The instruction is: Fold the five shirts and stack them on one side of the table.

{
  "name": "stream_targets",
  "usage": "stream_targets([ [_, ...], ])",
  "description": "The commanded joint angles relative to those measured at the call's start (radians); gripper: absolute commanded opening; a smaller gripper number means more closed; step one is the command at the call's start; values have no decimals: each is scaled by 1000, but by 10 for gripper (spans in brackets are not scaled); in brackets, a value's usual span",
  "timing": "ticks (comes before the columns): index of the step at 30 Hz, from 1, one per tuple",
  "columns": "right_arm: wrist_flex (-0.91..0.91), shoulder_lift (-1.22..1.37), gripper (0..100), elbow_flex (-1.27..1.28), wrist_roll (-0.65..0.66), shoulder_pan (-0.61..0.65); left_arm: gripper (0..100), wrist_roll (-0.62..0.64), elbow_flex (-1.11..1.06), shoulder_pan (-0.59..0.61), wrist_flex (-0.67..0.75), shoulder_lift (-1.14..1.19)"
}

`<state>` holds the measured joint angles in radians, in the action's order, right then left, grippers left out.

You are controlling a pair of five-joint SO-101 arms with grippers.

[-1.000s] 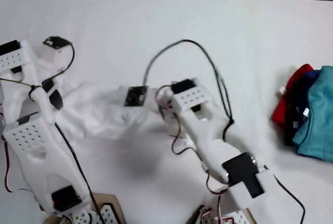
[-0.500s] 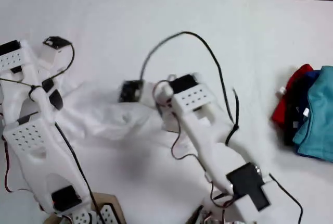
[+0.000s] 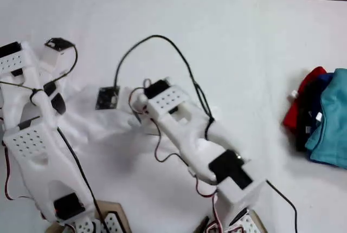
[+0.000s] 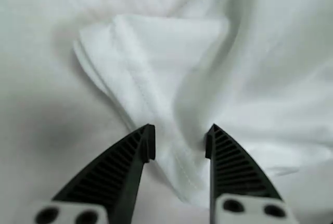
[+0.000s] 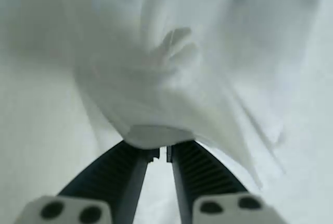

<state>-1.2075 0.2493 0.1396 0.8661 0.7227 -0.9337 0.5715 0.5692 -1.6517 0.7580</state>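
A crumpled white shirt (image 3: 95, 118) lies on the white table at the left centre. My right gripper (image 5: 165, 153) is shut on an edge of the white shirt (image 5: 156, 94), which drapes away from the fingertips. In the high view that arm (image 3: 179, 130) stretches from the front centre to the shirt. My left gripper (image 4: 179, 141) is open just above a folded ridge of the shirt (image 4: 156, 62), one finger on each side of it. The left arm (image 3: 32, 130) stands along the table's left edge.
A pile of folded shirts lies at the right edge: red (image 3: 299, 103), dark blue (image 3: 312, 105) and teal (image 3: 332, 122). The right arm's black cable (image 3: 157, 43) loops over the middle. Beyond the table's far edge is dark floor.
The right arm has swung left across the table, carrying the shirt's edge over toward the left arm. The left arm has stayed still.
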Motion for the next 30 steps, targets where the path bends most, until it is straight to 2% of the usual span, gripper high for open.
stream_targets([
  [1,-54,38,45,-172,-14,21,184,-3,4,3,2,-5],
  [6,-105,108,45,-293,-14,21,184,-3,4,3,5,-5],
  [15,-51,305,45,-345,-14,-5,184,-3,4,5,6,-5],
  [23,-275,99,45,-488,-18,-30,184,-3,4,3,6,-5],
  [26,-348,1,45,-413,-18,-68,184,-3,10,3,8,-5],
  [30,-371,-145,45,-193,-14,-87,184,-5,12,0,11,-5],
])
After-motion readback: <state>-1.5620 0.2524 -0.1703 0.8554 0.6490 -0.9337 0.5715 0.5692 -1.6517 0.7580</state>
